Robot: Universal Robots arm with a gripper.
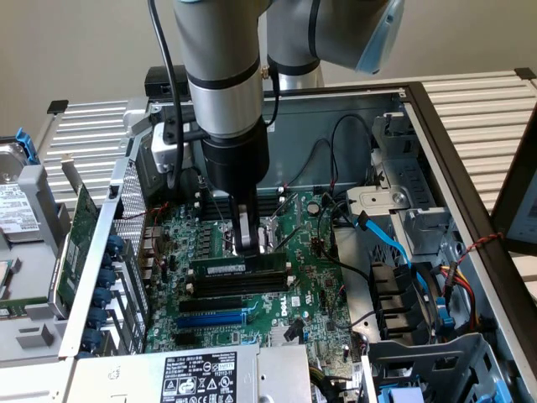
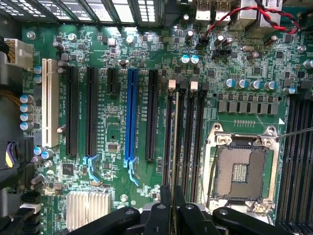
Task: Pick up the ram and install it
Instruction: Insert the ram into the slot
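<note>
The ram (image 1: 239,265) is a narrow green stick with a white label. It stands on edge along the black memory slots (image 1: 235,285) in the middle of the motherboard (image 1: 310,285). My gripper (image 1: 248,242) comes straight down on the stick's top edge and is shut on it. In the wrist view the ram (image 2: 173,147) shows edge-on as a thin line running out from between the black fingers (image 2: 165,208). It lies in line with the memory slots (image 2: 188,137) and their white end clips. I cannot tell how deep it sits in the slot.
The open CPU socket (image 2: 239,171) lies beside the memory slots, and a blue card slot (image 2: 130,112) lies on their other side. A green expansion card (image 1: 75,243) stands at the exterior view's left. Blue cables (image 1: 394,243) and drive bays crowd the right. The power supply (image 1: 201,374) is in front.
</note>
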